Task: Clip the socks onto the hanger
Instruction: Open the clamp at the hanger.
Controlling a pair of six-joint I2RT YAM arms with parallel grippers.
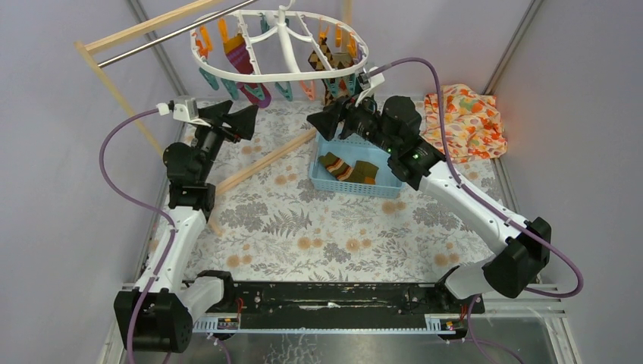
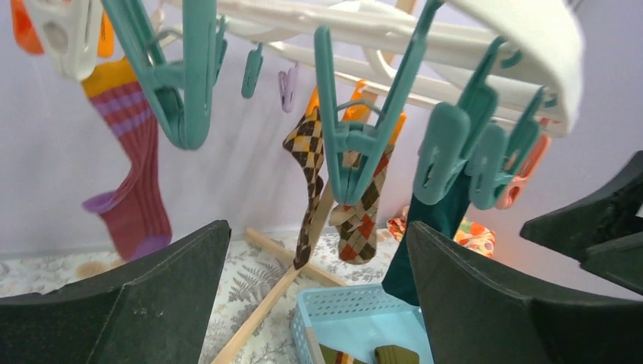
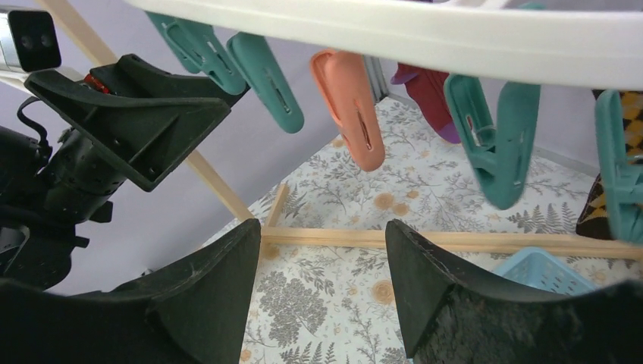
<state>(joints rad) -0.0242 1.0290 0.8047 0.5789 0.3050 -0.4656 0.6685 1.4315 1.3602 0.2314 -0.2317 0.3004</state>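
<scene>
While both grippers hover under white plastic oval hanger [image 3: 417,34], upper centre of overhead view, step in hand reads as reaching for hanger rim and clips. Left gripper [image 1: 231,117]: fingers spread, nothing held. Right gripper [image 1: 330,123]: same. Olive-mustard striped socks [image 1: 349,168] lie in light-blue plastic basket [image 1: 352,190], frame centre. Advice for next sock: right arm nearest; descend, pinch one cuff edge only, leave cuff exposed for apparently free teal clip [image 3: 493,144].

The top view is cutting off the hook of the white plastic ring hanger [image 1: 286,23]. From the left wrist, the left gripper [image 2: 317,226] is hiding part of the dark teal fabric sock [image 2: 443,208], and the bottom edge is cropping the pale blue plastic basket [image 2: 341,311].
</scene>
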